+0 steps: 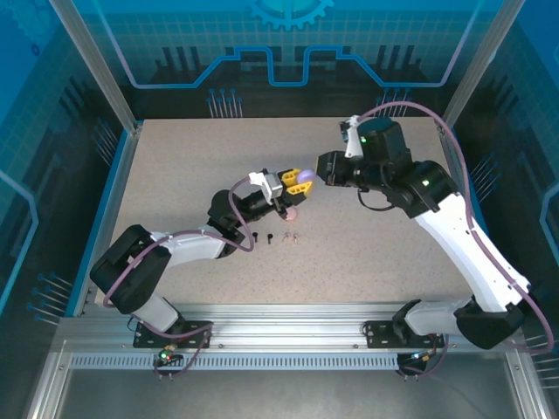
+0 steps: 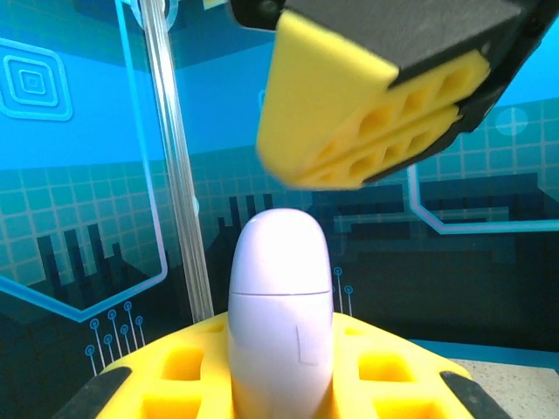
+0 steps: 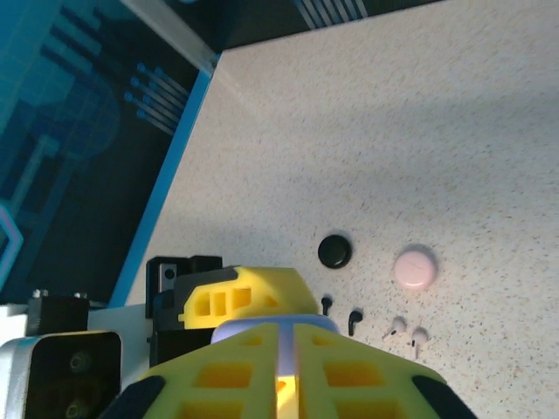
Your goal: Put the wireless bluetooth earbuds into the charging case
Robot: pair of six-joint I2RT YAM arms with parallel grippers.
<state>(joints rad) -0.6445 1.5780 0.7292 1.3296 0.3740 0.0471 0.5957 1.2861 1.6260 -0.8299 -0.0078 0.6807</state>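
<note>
Left gripper: raised over mid-table, jaws clamped on the lower half of the lilac case. The case stands upright between the yellow fingers. Its lid seam is clear of the grip and the lid is shut.

Right gripper: just above and beside the top of the case, apart from it in the left wrist view. The jaws are slightly open and I can see nothing between them.

On the table, below the raised case:
- black case and pink case, near each other, both closed
- 2 black buds just in front of the black case
- 2 pink buds just in front of the pink case, lying close together

Step, as I judge it: the lid has just been shut, and next the case is to be set down and released. No lilac bud is on the table, so both are most likely in the case and the task is near its end.

Handling, judged:
- The case is a glossy, rounded, hard shell, light and likely slippery. The low grip looks right because it leaves the lid free. A push on the lid could tilt the case in the fingers.
- The buds are tiny, very light and smooth, with thin stems, and they are easy to flick away or roll. Best to pinch across the head or upper stem with a gentle squeeze, straight down so the neighbour is not knocked.
- Each bud probably fits its socket only 1 way, so its orientation in the pinch matters.
</note>
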